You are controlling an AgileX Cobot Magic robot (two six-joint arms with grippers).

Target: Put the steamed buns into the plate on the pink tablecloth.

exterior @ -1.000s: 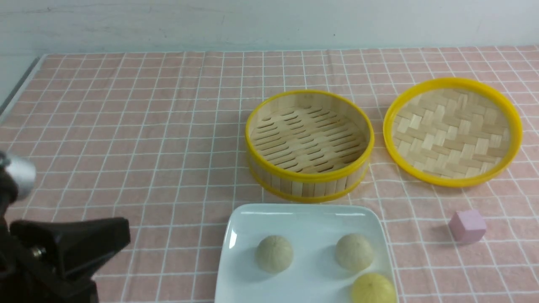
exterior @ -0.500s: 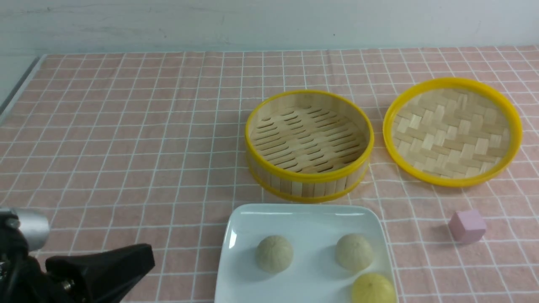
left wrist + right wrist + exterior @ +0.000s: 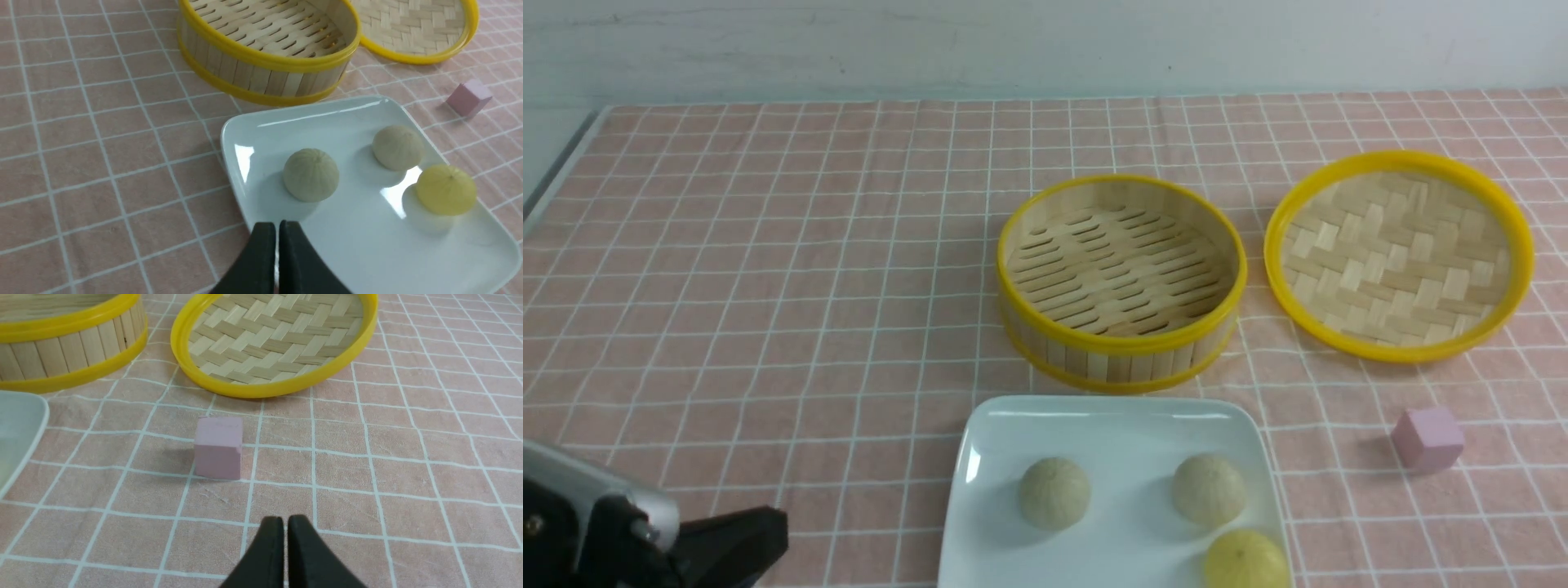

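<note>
since a second ago the left hand [image 3: 760, 535] has sunk from the mid-left of the front view down into the bottom left corner, and nothing else on the bench has shifted. its black fingers [image 3: 261, 257] are pressed together with only a hairline slit between them, holding nothing, poised to the left of the plate [image 3: 1111, 425]. that plate, glossy white and rounded-square, sits on the pink tablecloth [image 3: 768, 286] at the near centre, directly in front of the bamboo steamer [image 3: 1121, 347]. both steamed buns lie on the plate: the left bun [image 3: 1054, 492] toward the plate's left half, the right bun [image 3: 1209, 489] apart from it toward the right edge. a brighter yellow ball [image 3: 1246, 560] rests on the plate too, just beside the right bun on its near side. behind the plate the steamer stands open, its slatted floor bare. to its right the woven lid [image 3: 1401, 255] lies flat with its inside facing up, just beside the steamer. nearer than the lid and right of the plate sits a small pink cube [image 3: 1427, 439] on its own. the right hand [image 3: 285, 535], seen only from its wrist camera, has its fingers [image 3: 304, 551] nearly together and empty, over bare cloth on the near side of the cube.
</note>
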